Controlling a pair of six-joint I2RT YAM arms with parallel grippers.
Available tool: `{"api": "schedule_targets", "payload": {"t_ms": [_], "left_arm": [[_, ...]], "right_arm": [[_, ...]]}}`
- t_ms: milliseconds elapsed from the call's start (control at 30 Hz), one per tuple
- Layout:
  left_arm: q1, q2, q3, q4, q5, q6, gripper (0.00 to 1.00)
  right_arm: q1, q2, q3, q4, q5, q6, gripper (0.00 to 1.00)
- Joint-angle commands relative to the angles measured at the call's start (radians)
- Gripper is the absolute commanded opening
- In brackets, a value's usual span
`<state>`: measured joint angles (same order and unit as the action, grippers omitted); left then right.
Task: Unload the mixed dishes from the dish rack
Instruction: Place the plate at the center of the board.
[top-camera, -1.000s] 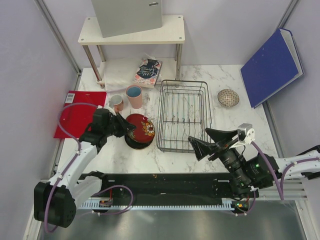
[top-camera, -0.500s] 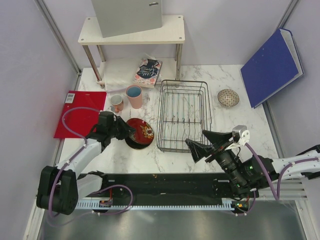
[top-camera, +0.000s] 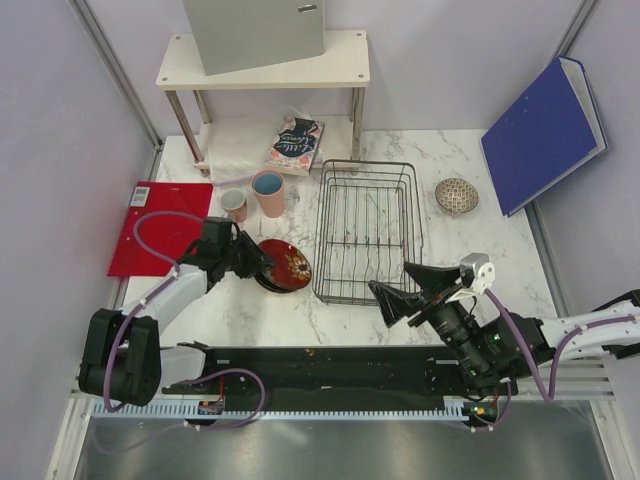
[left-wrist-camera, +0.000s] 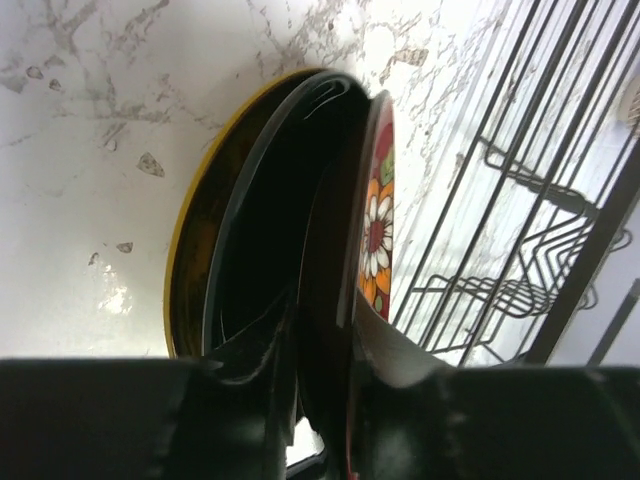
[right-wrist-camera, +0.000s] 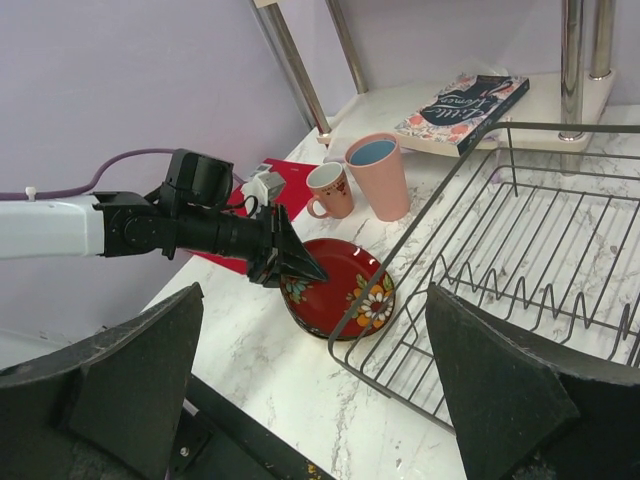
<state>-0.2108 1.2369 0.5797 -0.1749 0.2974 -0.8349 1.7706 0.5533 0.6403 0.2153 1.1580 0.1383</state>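
Note:
The red floral plate (top-camera: 290, 266) (right-wrist-camera: 345, 285) is tilted over the black-yellow plate (left-wrist-camera: 186, 250), left of the dish rack (top-camera: 367, 230) (right-wrist-camera: 520, 250). My left gripper (top-camera: 266, 262) (left-wrist-camera: 320, 350) (right-wrist-camera: 300, 268) is opening on the red floral plate (left-wrist-camera: 378, 220), one finger on each side of its left rim. A tall pink cup (top-camera: 268, 192) (right-wrist-camera: 380, 175) and a small pink mug (top-camera: 233, 205) (right-wrist-camera: 328, 190) stand behind the plates. The speckled bowl (top-camera: 456, 195) sits right of the rack. The rack holds no dishes. My right gripper (top-camera: 390, 277) (right-wrist-camera: 313, 291) hangs open at the rack's near corner.
A white two-tier shelf (top-camera: 262, 62) stands at the back with a grey box (top-camera: 255, 30) on top and a patterned book (top-camera: 296, 142) (right-wrist-camera: 462, 100) beneath. A red mat (top-camera: 155, 225) lies at the left. A blue binder (top-camera: 545, 135) leans at the back right.
My left gripper has lowered the red floral plate toward the black-yellow plate. The right gripper has drifted a little left and toward the near edge, still open.

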Motion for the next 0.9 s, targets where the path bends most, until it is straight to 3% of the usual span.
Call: {"api": "schedule_targets", "payload": {"t_ms": [0, 167, 533, 633, 867], "left_arm": [[0.001, -0.023, 0.042, -0.087, 0.049, 0.051, 0.36], [0.002, -0.054, 0.075, -0.172, 0.052, 0.101, 0.45], [0.002, -0.126, 0.124, -0.339, -0.066, 0.181, 0.54], [0.001, -0.102, 0.146, -0.368, -0.098, 0.200, 0.53], [0.002, -0.080, 0.157, -0.371, -0.122, 0.194, 0.41]], "right_arm": [[0.000, 0.003, -0.004, 0.009, 0.008, 0.006, 0.98], [-0.002, 0.017, -0.002, 0.009, 0.006, 0.004, 0.98], [-0.003, 0.046, -0.010, 0.015, 0.000, 0.023, 0.98], [-0.002, 0.051, -0.011, 0.015, -0.003, 0.026, 0.98], [-0.003, 0.034, -0.028, 0.012, 0.000, 0.040, 0.98]]}}
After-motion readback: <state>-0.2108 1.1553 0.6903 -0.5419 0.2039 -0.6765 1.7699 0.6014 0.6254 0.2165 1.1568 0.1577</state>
